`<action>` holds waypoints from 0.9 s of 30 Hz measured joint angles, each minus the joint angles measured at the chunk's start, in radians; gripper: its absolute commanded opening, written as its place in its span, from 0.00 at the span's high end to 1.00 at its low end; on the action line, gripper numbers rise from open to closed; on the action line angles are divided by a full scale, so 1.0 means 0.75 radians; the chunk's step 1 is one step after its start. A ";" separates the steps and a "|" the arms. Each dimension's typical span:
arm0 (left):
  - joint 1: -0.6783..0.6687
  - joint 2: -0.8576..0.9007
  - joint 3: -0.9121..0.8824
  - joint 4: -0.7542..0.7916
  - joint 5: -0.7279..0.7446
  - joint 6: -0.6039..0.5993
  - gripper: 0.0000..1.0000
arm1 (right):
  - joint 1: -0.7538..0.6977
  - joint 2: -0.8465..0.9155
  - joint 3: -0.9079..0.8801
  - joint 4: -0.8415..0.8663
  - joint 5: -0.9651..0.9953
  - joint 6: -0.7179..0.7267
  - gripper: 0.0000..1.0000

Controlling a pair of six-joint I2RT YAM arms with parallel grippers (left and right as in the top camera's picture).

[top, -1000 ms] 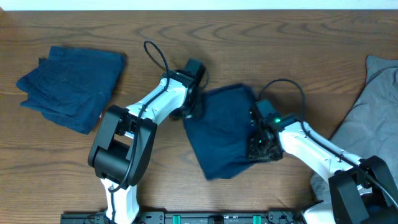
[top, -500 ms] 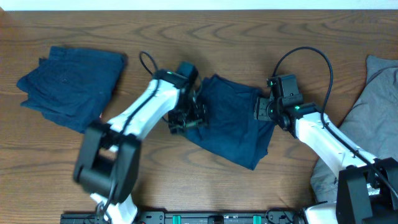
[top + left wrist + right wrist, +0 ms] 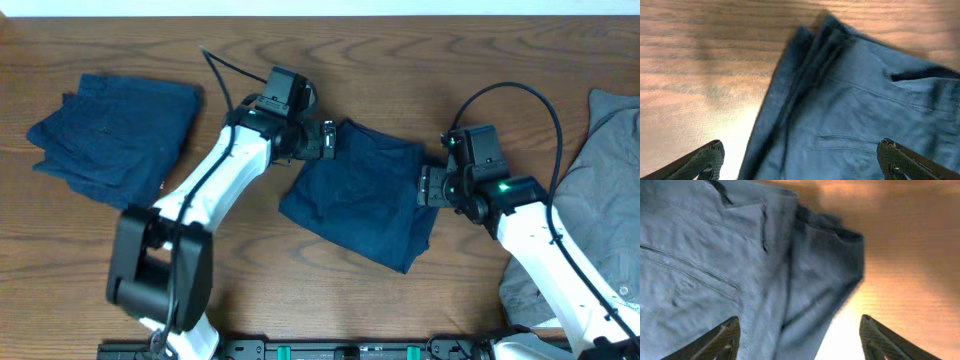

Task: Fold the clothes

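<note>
A pair of dark navy shorts point(image 3: 365, 195) lies folded on the middle of the table. My left gripper point(image 3: 325, 140) is open and empty above their upper left corner; the left wrist view shows the shorts point(image 3: 850, 115) between the open fingers point(image 3: 800, 162). My right gripper point(image 3: 428, 186) is open and empty above their right edge; the right wrist view shows the shorts point(image 3: 730, 265) under the open fingers point(image 3: 797, 340). A stack of folded navy shorts point(image 3: 115, 135) lies at the left. A grey pair point(image 3: 590, 200) lies at the right edge.
The wooden table point(image 3: 250, 280) runs under everything, with its far edge point(image 3: 400, 18) at the top of the overhead view. The left arm's cable point(image 3: 235, 72) loops above the arm, and the right arm's cable point(image 3: 520, 95) arcs over the right wrist.
Both grippers have let go of the middle navy shorts, which now lie flat and wider. The left gripper moved up and right to the top left corner; the right gripper moved up.
</note>
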 measured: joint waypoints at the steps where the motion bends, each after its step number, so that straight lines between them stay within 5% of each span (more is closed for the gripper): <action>1: 0.000 0.027 0.000 0.013 0.005 0.008 0.02 | 0.000 -0.003 0.001 -0.029 0.011 0.001 0.23; 11: -0.005 0.245 0.008 0.078 0.306 0.072 0.04 | 0.001 -0.003 0.001 -0.120 0.062 0.002 0.21; 12: -0.012 0.258 0.014 0.078 0.342 0.076 0.17 | 0.000 -0.003 0.001 -0.120 0.064 0.002 0.21; 14: -0.027 0.280 0.022 0.090 0.388 0.081 0.60 | 0.000 -0.004 0.001 -0.120 0.066 0.003 0.22; 16: -0.052 0.311 0.026 0.105 0.431 0.092 0.91 | 0.000 -0.004 0.001 -0.120 0.067 0.003 0.21; 27: -0.078 0.320 0.022 0.139 0.480 0.108 0.94 | 0.000 -0.004 0.001 -0.143 0.073 0.005 0.20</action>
